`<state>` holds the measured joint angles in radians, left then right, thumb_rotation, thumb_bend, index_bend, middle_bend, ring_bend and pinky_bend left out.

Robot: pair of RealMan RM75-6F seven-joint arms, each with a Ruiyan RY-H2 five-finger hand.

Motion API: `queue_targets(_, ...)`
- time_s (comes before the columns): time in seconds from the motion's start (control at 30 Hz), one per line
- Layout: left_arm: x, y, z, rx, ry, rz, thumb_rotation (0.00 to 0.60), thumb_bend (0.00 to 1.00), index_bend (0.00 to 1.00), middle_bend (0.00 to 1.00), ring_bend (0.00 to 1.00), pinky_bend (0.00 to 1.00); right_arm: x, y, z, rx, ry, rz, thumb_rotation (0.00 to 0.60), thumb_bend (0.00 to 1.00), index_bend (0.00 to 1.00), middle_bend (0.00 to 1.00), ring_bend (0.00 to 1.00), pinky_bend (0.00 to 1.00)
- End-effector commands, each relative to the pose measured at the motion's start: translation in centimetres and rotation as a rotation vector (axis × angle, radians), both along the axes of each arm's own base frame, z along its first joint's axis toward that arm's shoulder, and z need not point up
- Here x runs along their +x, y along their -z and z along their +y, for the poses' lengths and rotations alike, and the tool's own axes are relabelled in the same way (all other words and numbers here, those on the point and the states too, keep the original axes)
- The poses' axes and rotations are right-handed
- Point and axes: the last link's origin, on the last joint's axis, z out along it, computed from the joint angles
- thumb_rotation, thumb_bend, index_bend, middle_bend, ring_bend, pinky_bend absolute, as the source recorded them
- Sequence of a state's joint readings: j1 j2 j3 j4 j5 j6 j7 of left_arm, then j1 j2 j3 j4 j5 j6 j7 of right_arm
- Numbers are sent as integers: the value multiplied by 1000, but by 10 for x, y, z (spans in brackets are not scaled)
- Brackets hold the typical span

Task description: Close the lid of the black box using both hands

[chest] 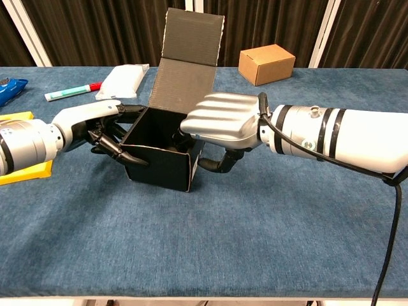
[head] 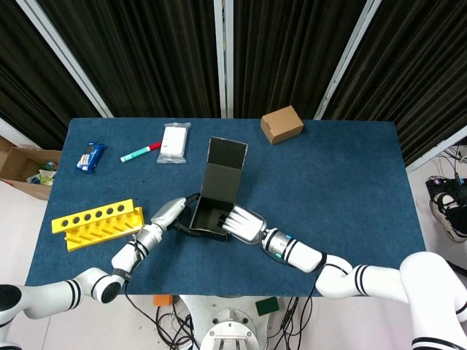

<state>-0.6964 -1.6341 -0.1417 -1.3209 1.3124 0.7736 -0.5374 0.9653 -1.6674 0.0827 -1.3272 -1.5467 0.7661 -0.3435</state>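
Note:
The black box [head: 206, 219] [chest: 159, 167] stands near the table's front middle, with its lid [head: 226, 171] [chest: 189, 60] upright at the back. My left hand [head: 169, 214] [chest: 95, 126] lies against the box's left wall, with its fingers [chest: 121, 152] spread and touching that wall and the front corner. My right hand [head: 245, 224] [chest: 224, 120] reaches from the right. Its fingers bend down into the open top, and its thumb [chest: 220, 164] touches the right wall. My left hand encloses nothing; my right hand pinches the box's right wall. The box's inside is partly hidden.
A small cardboard box [head: 282, 124] [chest: 266, 64] sits at the back right. A white packet [head: 174, 142] [chest: 122, 81], a marker [head: 140, 152] [chest: 70, 92] and a blue snack pack [head: 90, 157] lie back left. A yellow rack [head: 96, 224] [chest: 25, 171] is at front left.

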Motion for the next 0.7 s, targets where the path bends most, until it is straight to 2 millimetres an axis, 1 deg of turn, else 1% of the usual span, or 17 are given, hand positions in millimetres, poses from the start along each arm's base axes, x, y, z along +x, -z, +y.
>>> queue_targets(0.03,0,0,0,1,1,1,600,73,385,403,727,951,-1,-1,-1,-6,1,2,600,548,991,755,761,1000)
queue_targets(0.1,0,0,0,2,2,2,600,73,381,402,727,952,-2,-1,-2,-11,1,6,600,510,946,708,760,1000)
queue_targets(0.17,1,0,0,3,5,6,600,72,364,399,727,951,-2,-2,-3,-18,-3,11,600,433,805,597,757,1000)
queue_targets(0.2,1,0,0,3,6,7,600,72,356,395,726,951,-2,-2,-3,-20,-5,11,600,399,753,553,757,1000)
queue_targets(0.23,1,0,0,3,8,10,600,72,340,383,726,951,-1,-2,-3,-22,-6,9,600,333,676,487,756,1000)
queue_targets(0.27,1,0,0,2,11,15,600,72,319,364,726,951,-1,-2,-3,-25,-6,7,600,267,610,421,754,1000)
queue_targets(0.3,1,0,0,5,16,22,600,72,298,346,726,952,0,-2,-3,-31,-9,3,600,232,566,380,749,1000)
queue_targets(0.33,1,0,0,9,19,27,600,72,272,324,726,952,2,-2,-4,-35,-8,-3,600,177,495,319,740,1000)
queue_targets(0.43,1,0,-1,17,22,30,600,72,230,263,723,952,4,-2,-4,-40,-5,-15,600,85,333,202,720,1000)
queue_targets(0.47,1,0,-1,21,23,31,600,72,214,227,720,952,4,-3,-5,-45,-8,-20,600,61,265,164,715,1000)
queue_targets(0.53,1,0,-3,22,29,38,600,73,176,166,708,951,4,-4,-5,-51,-10,-32,600,43,190,132,712,1000)
queue_targets(0.57,0,-1,-3,25,34,44,600,73,143,120,695,951,4,-5,-5,-54,-10,-38,600,39,154,115,710,1000)
queue_targets(0.6,0,-1,-4,28,40,51,600,74,120,90,687,949,3,-6,-6,-59,-11,-44,600,35,128,102,709,1000)
queue_targets(0.7,-1,-3,-7,37,51,69,600,74,79,26,659,945,2,-12,-6,-69,-2,-85,600,32,94,82,707,1000)
